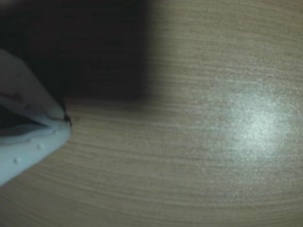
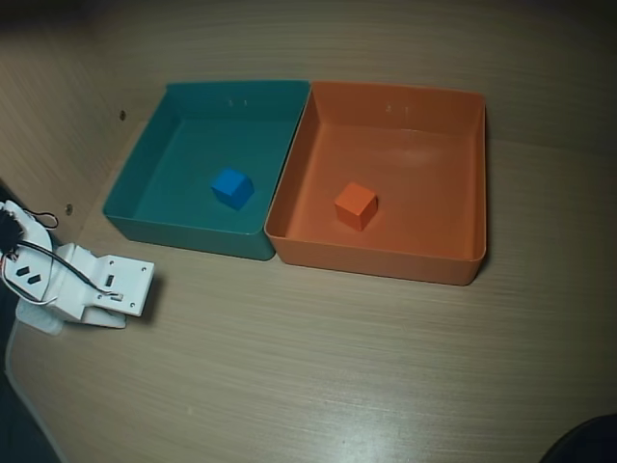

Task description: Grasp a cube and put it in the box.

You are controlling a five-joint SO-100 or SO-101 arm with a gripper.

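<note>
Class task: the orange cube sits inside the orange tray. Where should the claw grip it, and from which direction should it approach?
Grip the orange cube across two opposite side faces, probably descending from straight above. It sits on the floor of the orange tray, clear of the upright walls, which would likely block a sideways approach. It lies slightly turned relative to the tray, so rotate the claw to match its faces.

Bare table (image 2: 318, 367) before teal tray (image 2: 188, 231), box (image 2: 376, 260)

Wrist view: heavily blurred, dim; bright glare patch on the light wood-grain table (image 1: 255, 125), dark shadow upper left, curved grain indicates lens distortion. Overhead view: sharper, evenly lit, darkened corners, soft shadows beside tray walls
</note>
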